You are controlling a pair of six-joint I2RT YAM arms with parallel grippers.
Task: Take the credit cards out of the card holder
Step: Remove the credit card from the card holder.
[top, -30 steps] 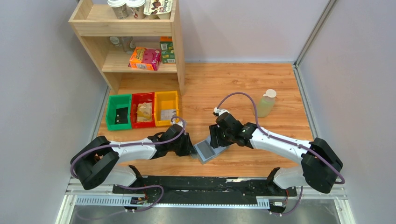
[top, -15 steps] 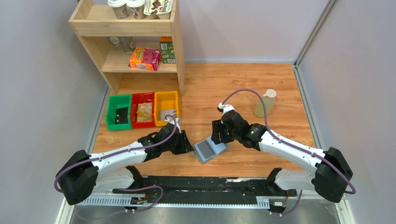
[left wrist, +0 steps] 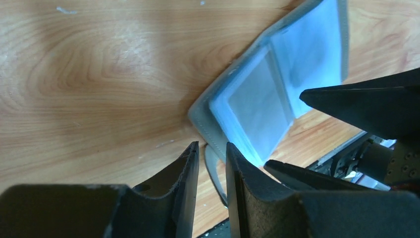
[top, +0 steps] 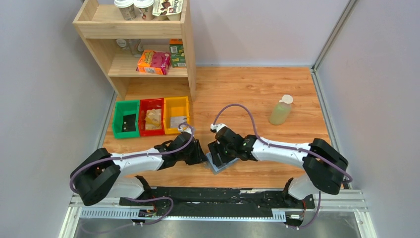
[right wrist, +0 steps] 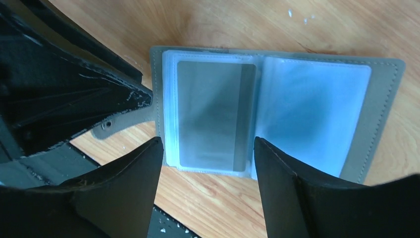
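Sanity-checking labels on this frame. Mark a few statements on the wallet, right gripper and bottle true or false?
1. The wallet lies open on the table. True.
2. A card sits inside a wallet sleeve. True.
3. The right gripper holds a card. False: it is open and empty, above the wallet.
4. The bottle stands in a bin. False: it stands on the table, off to the right.
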